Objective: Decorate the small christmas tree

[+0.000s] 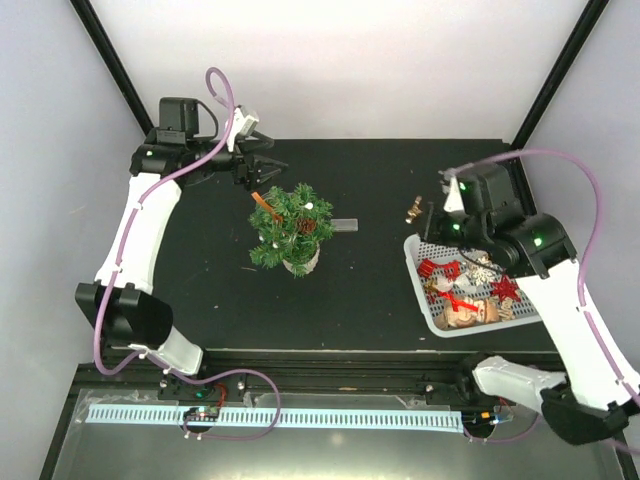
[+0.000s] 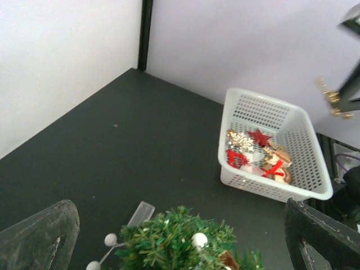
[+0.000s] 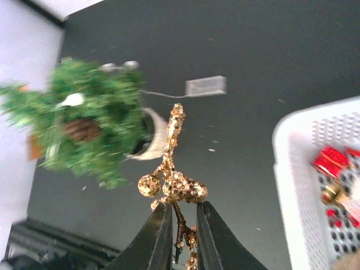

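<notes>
The small christmas tree (image 1: pixel 288 225) stands in its white pot (image 1: pixel 301 264) at the middle of the black table. It carries white berries, a pine cone and an orange piece (image 1: pixel 265 204). My left gripper (image 1: pixel 262 166) hovers just behind and above the tree, jaws wide open and empty; the tree top (image 2: pixel 180 242) shows between its fingers (image 2: pixel 39 236). My right gripper (image 1: pixel 430 211) is above the table behind the white basket (image 1: pixel 418 262), shut on a gold glitter sprig (image 3: pixel 171 174), also seen from above (image 1: pixel 411 209). The tree (image 3: pixel 84 124) lies left of the sprig in the right wrist view.
The white basket (image 2: pixel 315 163) holds several ornaments: red stars, red bows and gold and white pieces (image 1: pixel 470 290). A small clear plastic box (image 1: pixel 345 226) on a thin wire lies right of the tree. Black frame posts stand at the back corners.
</notes>
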Controlling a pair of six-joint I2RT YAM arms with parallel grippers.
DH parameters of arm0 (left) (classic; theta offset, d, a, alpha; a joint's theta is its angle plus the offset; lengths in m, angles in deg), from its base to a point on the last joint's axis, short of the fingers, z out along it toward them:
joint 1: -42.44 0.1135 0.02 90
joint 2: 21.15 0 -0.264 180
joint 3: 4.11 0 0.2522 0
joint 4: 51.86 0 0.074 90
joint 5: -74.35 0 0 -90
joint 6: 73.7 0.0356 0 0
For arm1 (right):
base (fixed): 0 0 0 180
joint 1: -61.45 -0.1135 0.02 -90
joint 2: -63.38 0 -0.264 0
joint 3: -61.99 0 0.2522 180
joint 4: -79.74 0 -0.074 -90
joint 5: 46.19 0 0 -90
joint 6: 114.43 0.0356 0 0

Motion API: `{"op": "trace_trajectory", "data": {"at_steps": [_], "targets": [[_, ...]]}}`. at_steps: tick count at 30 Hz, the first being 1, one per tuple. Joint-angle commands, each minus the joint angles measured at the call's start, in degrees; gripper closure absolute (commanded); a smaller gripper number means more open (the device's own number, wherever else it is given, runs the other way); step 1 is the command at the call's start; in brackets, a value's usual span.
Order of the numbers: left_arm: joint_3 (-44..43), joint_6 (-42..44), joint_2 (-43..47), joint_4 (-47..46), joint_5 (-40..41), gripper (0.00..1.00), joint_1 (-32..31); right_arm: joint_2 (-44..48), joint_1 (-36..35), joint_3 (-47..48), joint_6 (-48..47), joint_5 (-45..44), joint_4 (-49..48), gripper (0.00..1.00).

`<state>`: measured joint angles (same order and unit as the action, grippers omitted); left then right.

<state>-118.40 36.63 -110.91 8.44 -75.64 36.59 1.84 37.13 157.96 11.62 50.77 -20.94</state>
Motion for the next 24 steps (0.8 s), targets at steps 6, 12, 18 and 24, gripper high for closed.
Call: {"op": "trace_trajectory", "data": {"at_steps": [6,12,18,24], "targets": [[3.31,-6.66,2.09,-5.42,11.05,0.01,3.11,-23.42,-27.77,36.03,-11.32,-8.75,14.04,0.85],[7.43,-14.69,4.09,-11.65,10.54,0.01,9.82,-38.97,-33.43,55.52,-15.76,-6.15,19.15,0.85],[10.54,-12.46,5.84,-10.41,8.30,0.01,13.47,-43.82,-35.47,56.46,-16.79,-3.98,17.96,0.85],[10.08,8.21,6.10,7.93,-7.16,0.01,13.60,-47.61,-36.30,59.75,-16.98,-3.93,17.38,0.85]]}}
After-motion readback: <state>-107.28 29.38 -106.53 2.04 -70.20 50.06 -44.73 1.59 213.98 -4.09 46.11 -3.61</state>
